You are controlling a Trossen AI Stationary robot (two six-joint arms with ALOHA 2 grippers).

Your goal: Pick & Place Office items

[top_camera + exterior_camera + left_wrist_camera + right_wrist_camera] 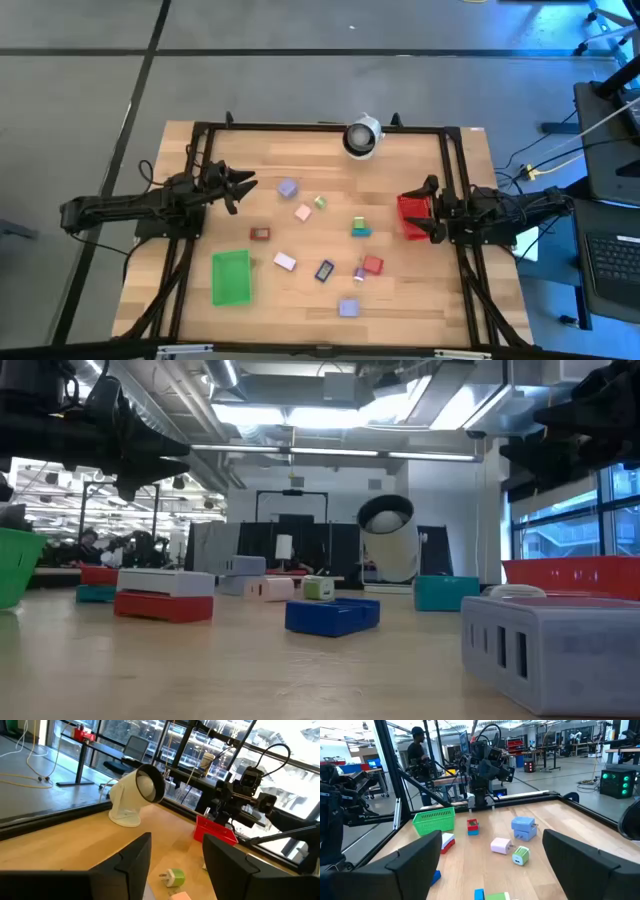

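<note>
On the light wooden table point(400, 300) the small office items lie scattered between the two arms, none of them in either bin. A lavender blocky piece point(288, 188) sits toward the left side, with a pale pink piece point(303, 212) and a tiny light green plug-shaped piece point(320, 202) just beside each other a little farther in. A small red piece point(260, 234) lies near the flat green rectangular mesh bin point(231, 277), and a white-and-pink piece point(285, 262) rests just beside that bin's corner. Toward the middle are a dark blue piece point(325, 271), a teal block point(361, 228), a red square piece point(373, 265) and, nearest the table's front edge, another lavender block point(348, 308).

The left gripper point(243, 186) hangs above the table's left part, close to the lavender piece, its two dark fingers point(125, 865) parted with nothing between them; its wrist view shows the green plug piece on the wood in the gap. The right gripper point(428, 207) hovers at the flat red rectangular bin point(410, 216) on the table's right side, fingers point(417, 862) spread wide and holding nothing.

A round white-and-black device point(362, 137) stands at the table's far edge, well apart from both grippers. A person point(418, 747) stands in the room beyond the table
</note>
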